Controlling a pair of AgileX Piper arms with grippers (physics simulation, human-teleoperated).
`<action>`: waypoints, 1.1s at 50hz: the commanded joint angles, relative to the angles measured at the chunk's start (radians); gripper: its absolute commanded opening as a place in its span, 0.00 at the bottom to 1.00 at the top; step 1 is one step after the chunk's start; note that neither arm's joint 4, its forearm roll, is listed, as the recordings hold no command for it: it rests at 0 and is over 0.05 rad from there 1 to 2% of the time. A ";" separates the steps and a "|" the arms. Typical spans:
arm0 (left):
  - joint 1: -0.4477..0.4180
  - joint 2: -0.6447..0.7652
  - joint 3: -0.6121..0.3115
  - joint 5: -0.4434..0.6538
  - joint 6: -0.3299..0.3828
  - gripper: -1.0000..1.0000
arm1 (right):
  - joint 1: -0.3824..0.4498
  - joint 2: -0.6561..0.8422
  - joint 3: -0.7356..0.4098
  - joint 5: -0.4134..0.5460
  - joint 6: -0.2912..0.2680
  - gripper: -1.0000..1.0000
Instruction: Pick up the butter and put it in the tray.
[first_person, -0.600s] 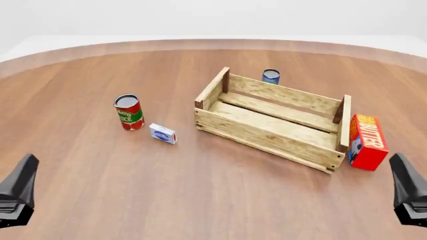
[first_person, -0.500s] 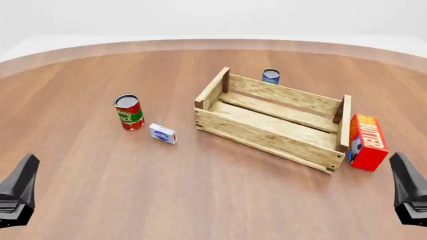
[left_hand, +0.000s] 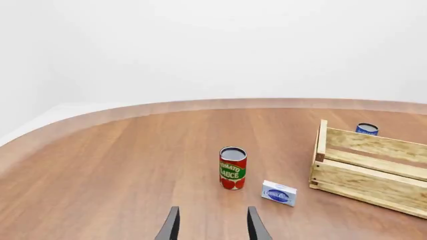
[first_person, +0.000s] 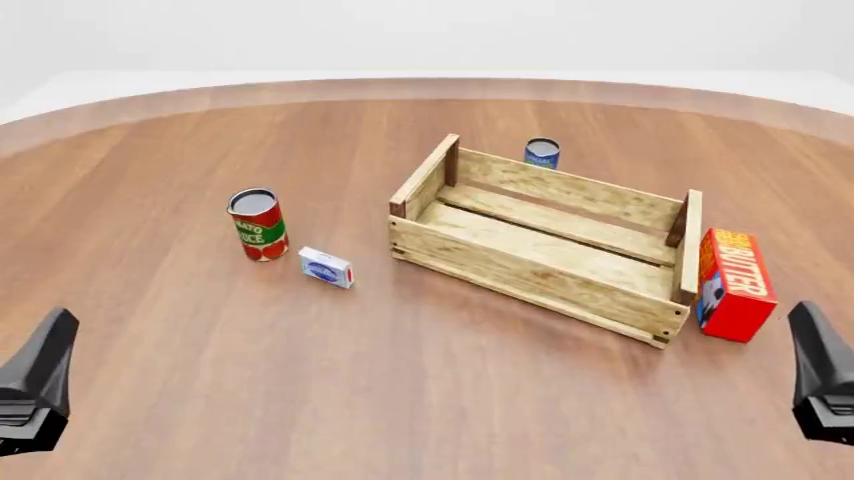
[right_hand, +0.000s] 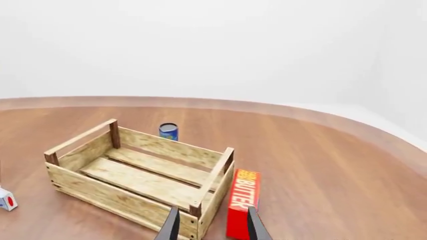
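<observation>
red-orange butter (first_person: 735, 284) stands just outside the tray (first_person: 539, 285), ahead of the nearer right end effector (right_hand: 210, 226), whose fingers are apart, empty.

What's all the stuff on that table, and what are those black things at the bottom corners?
tray: one, light wooden slats with darker corner posts, middle-right of the table, nothing inside it.
butter: one, red-orange carton with white letters and a blue-white end, standing just outside the tray's right end.
tomato sauce can: one, red and green, upright, left of the tray.
small box: one, white and blue, between that can and the tray.
blue can: one, behind the tray's far wall.
table: one, brown wood, round edge.
left tool: black, open, near left corner, holding nothing.
right tool: black, open, near right corner, pointed toward the butter.
</observation>
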 joint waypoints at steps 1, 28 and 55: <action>0.000 0.000 0.000 0.000 0.000 1.00 | -0.030 0.055 0.011 -0.056 -0.003 1.00; 0.000 0.000 0.000 0.000 0.000 1.00 | -0.137 0.294 0.012 -0.273 -0.010 1.00; 0.000 0.000 0.000 0.000 0.000 1.00 | -0.160 0.691 0.012 -0.624 0.002 1.00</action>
